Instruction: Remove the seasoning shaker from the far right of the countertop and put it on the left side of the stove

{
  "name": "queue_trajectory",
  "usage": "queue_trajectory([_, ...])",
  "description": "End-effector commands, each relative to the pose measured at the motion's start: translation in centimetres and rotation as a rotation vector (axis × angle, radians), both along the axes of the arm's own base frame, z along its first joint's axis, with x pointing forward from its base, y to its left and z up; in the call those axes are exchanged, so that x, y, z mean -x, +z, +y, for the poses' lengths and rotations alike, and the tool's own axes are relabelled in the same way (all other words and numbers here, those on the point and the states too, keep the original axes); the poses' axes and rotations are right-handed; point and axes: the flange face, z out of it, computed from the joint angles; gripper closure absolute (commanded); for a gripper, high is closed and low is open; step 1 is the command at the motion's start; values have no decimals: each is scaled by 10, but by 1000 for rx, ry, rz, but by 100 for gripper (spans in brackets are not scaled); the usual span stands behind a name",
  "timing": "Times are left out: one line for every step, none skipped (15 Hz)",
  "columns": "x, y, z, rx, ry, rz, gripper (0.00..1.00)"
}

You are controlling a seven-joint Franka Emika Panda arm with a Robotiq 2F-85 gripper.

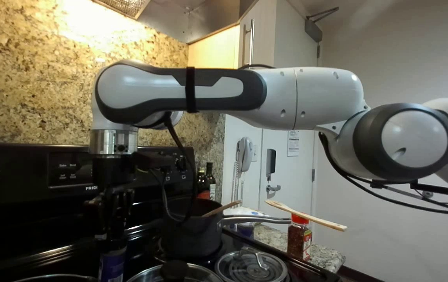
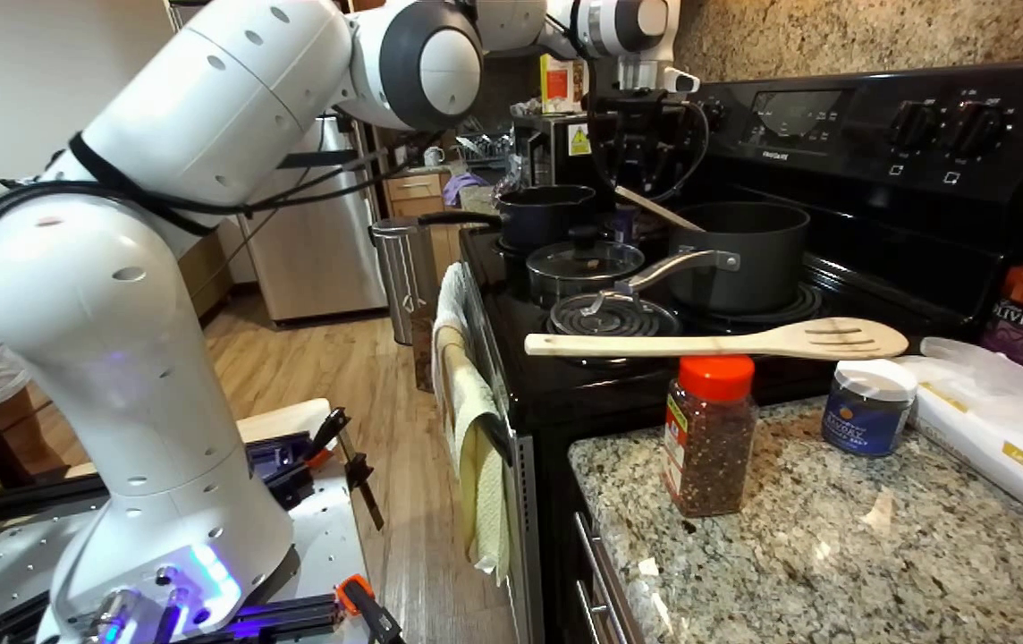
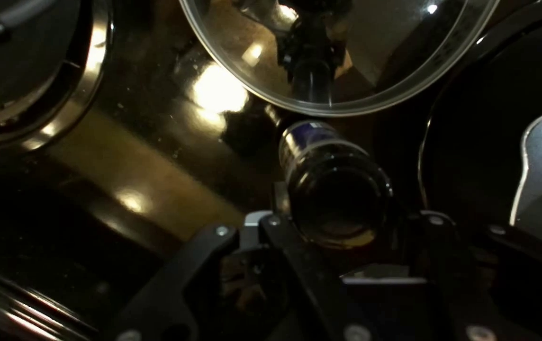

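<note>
The seasoning shaker is a small jar with a blue label and a dark cap. It stands roughly upright over the stove, among the pots; it also shows small in an exterior view and in the wrist view. My gripper points down with its fingers on both sides of the cap, and looks shut on it. The gripper also shows dark against the stove's back panel in an exterior view. I cannot tell whether the jar's base touches the cooktop.
A large black pot, a dark pot and a glass-lidded pan surround the shaker. On the counter stand a red-capped bottle and a white-lidded jar. A wooden spatula lies across the bottle.
</note>
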Motion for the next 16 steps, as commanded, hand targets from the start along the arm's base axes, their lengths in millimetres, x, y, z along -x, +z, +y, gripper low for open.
queue_trajectory([-4,-2,5,15,50,-15,76])
queue_trajectory([-4,-3,5,16,54,-15,76])
queue_trajectory([-4,-4,6,17,58,-15,76])
queue_trajectory([-5,-5,6,19,59,-16,76])
queue_trajectory([-5,-6,6,20,59,-16,76])
queue_trajectory([-5,-7,7,23,58,-17,76])
queue_trajectory([-5,-8,7,27,60,-17,76])
queue_trajectory([-5,-9,7,31,64,-14,50])
queue_trajectory([-6,-9,7,34,55,-20,24])
queue_trajectory([-6,-8,6,36,56,-22,24])
queue_trajectory([-6,-6,5,37,54,-24,20])
queue_trajectory([-7,-5,4,35,50,-28,15])
queue_trajectory([-7,-3,3,34,48,-31,9])
queue_trajectory([-7,-1,2,34,45,-35,3])
queue_trajectory([-8,1,1,33,41,-40,1])
queue_trajectory([-8,4,0,34,41,-43,0])
